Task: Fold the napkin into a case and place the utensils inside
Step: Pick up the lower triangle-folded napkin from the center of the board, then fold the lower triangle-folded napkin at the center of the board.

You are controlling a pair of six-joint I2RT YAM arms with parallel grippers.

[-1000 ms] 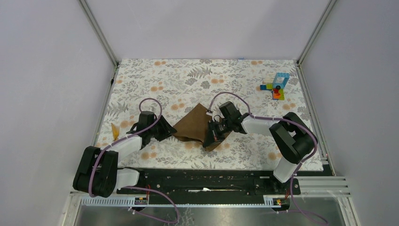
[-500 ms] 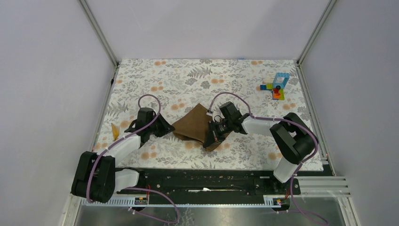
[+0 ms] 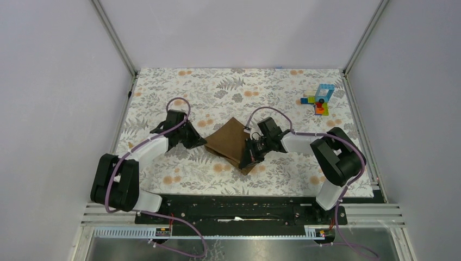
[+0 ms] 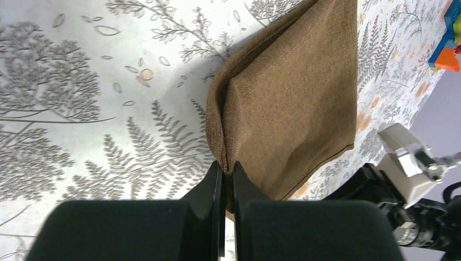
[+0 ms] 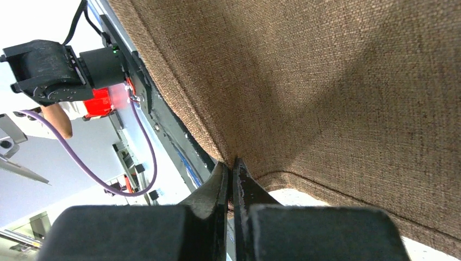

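The brown napkin (image 3: 230,141) lies doubled over mid-table, held between both arms. My left gripper (image 3: 202,143) is shut on its left folded edge; in the left wrist view, the cloth's fold (image 4: 293,103) is pinched between the black fingertips (image 4: 217,176). My right gripper (image 3: 246,160) is shut on the napkin's near right corner. The right wrist view shows the hemmed cloth (image 5: 326,92) raised over the closed fingertips (image 5: 245,182). The utensils are mostly hidden by my left arm in the top view.
A small stack of colourful toy blocks (image 3: 318,99) stands at the far right of the floral table covering (image 3: 217,87). The blocks (image 4: 448,49) also show at the right edge of the left wrist view. Metal frame posts and grey walls enclose the table.
My left gripper moved away from the near edge to the napkin and closed on its left edge. The napkin now looks narrower and more doubled over. The right gripper stayed shut on it.
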